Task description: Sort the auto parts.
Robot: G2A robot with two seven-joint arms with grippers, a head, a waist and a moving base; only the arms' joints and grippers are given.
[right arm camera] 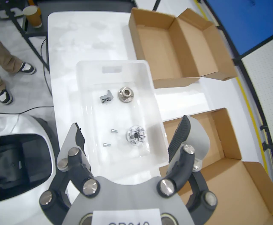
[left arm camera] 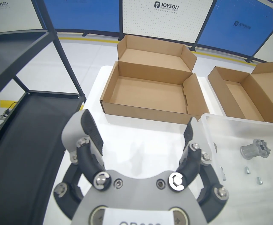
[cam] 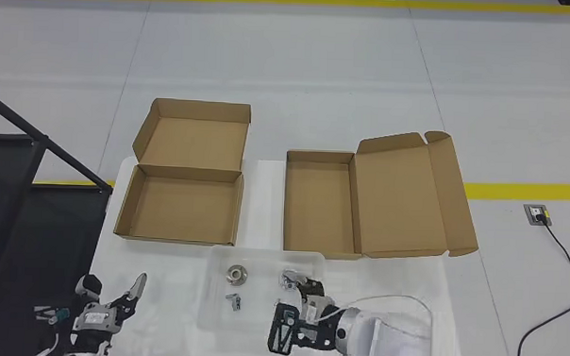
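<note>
The round spool stands upright in the clear bin (right arm camera: 111, 66). Two small bolts (right arm camera: 114, 131) lie just beside it. The hub (right arm camera: 125, 93) and the little bracket (right arm camera: 106, 98) sit close to each other, farther along the bin. The bin rests on the white tabletop (cam: 268, 201), near two brown boxes. No part is in the left box (cam: 180, 207) or the right box (cam: 320, 203) yet.

The right tool (right arm camera: 131, 124) hangs over the bin with its fingers wide open and nothing in them. The spool shows between them, so it looks like the first part to pick. The left tool (left arm camera: 138, 117) is also wide open and holds nothing. It is over the tabletop, beside the bin, just in front of the left box.

To pick well, the right tool should go straight down, with one finger on each side of the spool. The spool is tall and shiny, so I think it could slip. The fingers need to reach into the bin and squeeze its sides. They should keep off the bolts and the bin wall. Then the spool should be lifted higher than the wall before it goes to a box. The left tool should stay out of the way.
</note>
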